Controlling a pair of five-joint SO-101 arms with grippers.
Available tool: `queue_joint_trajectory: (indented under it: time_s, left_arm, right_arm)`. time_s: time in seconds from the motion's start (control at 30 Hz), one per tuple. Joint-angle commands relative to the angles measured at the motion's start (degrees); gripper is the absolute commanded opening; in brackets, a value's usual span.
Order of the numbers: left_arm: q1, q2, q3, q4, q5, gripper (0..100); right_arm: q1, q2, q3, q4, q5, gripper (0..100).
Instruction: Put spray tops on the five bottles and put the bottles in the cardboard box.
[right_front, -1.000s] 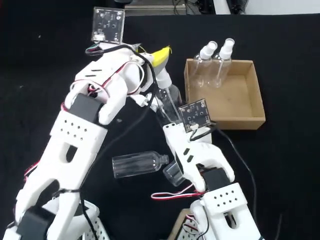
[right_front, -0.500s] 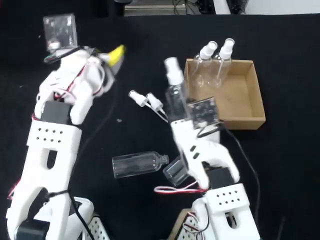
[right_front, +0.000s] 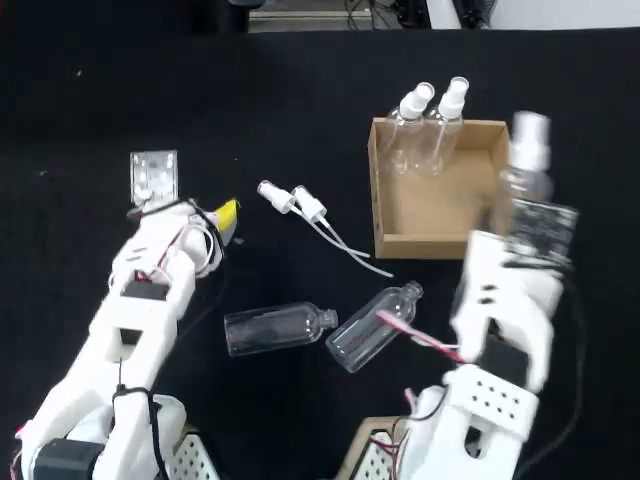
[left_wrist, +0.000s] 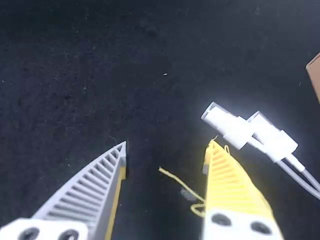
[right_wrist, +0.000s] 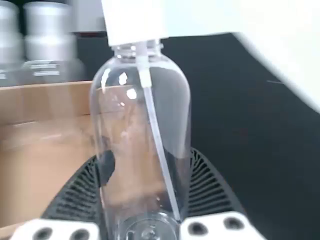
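High view puts the cardboard box (right_front: 440, 215) at upper right, with two capped bottles (right_front: 425, 130) leaning in its upper-left corner and the rest of its floor bare. The right gripper (right_wrist: 142, 187) is clamped around the lower body of a third bottle (right_front: 527, 165), upright with its spray top on, above the box's right wall. At centre lie two loose spray tops (right_front: 292, 200) side by side, their thin tubes trailing toward the box's lower-left corner. Below them two uncapped bottles rest on their sides: one (right_front: 278, 328) at lower centre, another (right_front: 375, 325) just right of it, crossed by a red cable (right_front: 425, 338). The left gripper (left_wrist: 166, 146) sits at centre left, fingers spread wide and empty, its yellow finger (left_wrist: 227, 185) near the loose tops.
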Motion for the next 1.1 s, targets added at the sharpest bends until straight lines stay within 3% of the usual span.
queue_joint_trajectory:
  time_s: [0.0, 0.17, 0.37, 0.63, 1.07]
  left_arm:
    - [1.01, -1.58, 2.86, -7.65, 5.27, 25]
    - [1.10, -1.58, 5.05, -7.91, 9.14, 25]
    - [3.30, -1.49, 5.93, -7.65, 8.62, 25]
    - [3.47, -1.49, 6.55, -8.00, 8.62, 25]
    - [3.47, -1.49, 6.55, -7.91, 8.62, 25]
  right_arm:
    - [13.01, -0.22, -2.33, -9.41, 2.20, 1.2]
    - [20.84, 10.68, -2.59, -24.18, 2.20, 1.2]
    - [22.24, 34.77, -6.81, -42.64, 1.49, 1.1]
    - [26.64, 65.36, -12.88, -73.41, -8.35, 1.1]
    - [26.73, 100.79, -32.04, -88.44, -8.35, 1.5]
